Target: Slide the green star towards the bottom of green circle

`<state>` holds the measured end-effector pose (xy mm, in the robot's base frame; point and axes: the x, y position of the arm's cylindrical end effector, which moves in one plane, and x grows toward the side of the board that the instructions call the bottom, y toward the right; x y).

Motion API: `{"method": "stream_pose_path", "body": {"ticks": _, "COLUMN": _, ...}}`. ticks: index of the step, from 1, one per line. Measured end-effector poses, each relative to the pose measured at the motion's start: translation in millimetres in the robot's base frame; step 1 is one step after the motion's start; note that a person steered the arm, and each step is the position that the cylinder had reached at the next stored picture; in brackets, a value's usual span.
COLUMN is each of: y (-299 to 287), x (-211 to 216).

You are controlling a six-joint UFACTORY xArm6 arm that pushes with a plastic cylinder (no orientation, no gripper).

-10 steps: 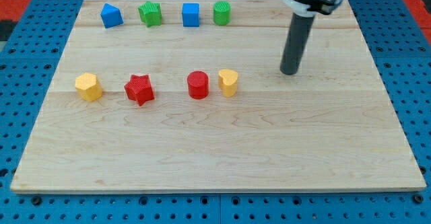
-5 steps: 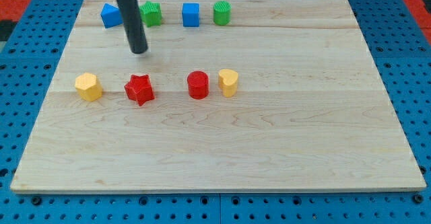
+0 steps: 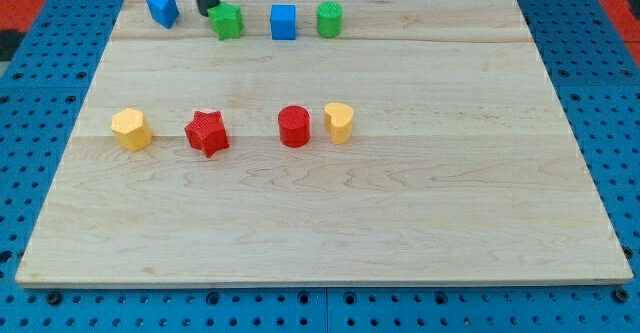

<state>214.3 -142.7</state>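
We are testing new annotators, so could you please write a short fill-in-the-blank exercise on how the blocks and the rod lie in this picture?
1. My tip is at the upper left edge of the green ____.
2. Between that block and the green circle stands a ____ cube.
3. The red circle has the yellow heart on the view's ____ side.
4. The yellow hexagon lies to the view's left of the red ____.

Missing words: star; blue; right; star
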Motion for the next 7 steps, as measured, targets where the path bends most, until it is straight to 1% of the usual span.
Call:
{"method": "stream_pose_path", "body": {"ticks": 1, "y": 17, "x": 9}}
{"method": "stream_pose_path", "body": {"ticks": 2, "y": 18, "x": 22}}
{"method": "stream_pose_path", "body": {"ticks": 4, "y": 13, "x": 43}}
{"method": "stream_pose_path", "body": {"ticks": 6, "y": -9, "x": 52}}
{"method": "stream_pose_path", "body": {"ticks": 7, "y": -4, "x": 58}}
